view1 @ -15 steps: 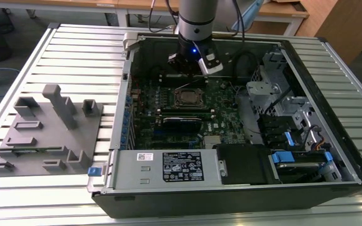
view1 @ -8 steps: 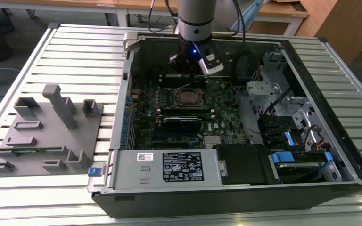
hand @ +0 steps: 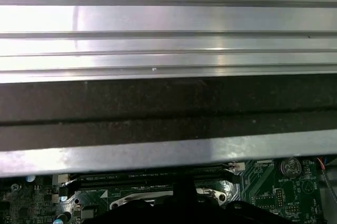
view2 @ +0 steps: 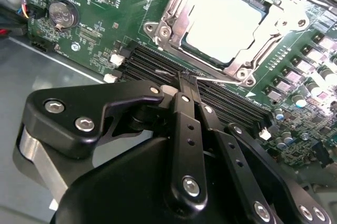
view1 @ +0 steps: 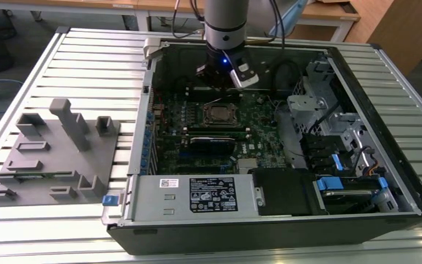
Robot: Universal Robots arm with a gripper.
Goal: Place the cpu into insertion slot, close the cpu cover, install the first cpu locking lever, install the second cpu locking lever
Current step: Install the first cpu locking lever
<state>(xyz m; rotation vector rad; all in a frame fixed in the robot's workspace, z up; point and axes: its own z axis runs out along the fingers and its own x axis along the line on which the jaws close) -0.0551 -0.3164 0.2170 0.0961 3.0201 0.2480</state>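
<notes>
The cpu lies in the motherboard socket, its pale metal top showing through the window of the cpu cover, which lies flat over it. In the exterior view the cpu sits mid-board, with my gripper just beyond it inside the case. My gripper has its black fingers pressed together at the socket's edge. A thin silver locking lever runs past both sides of the tips; I cannot tell whether it is pinched. The first wrist view shows the gripper as a dark shape over the cover.
The open computer case lies on a slatted metal table. Black memory slots and a coin battery flank the socket. A grey fixture block stands at the exterior view's left. The power supply and drive cage crowd the case.
</notes>
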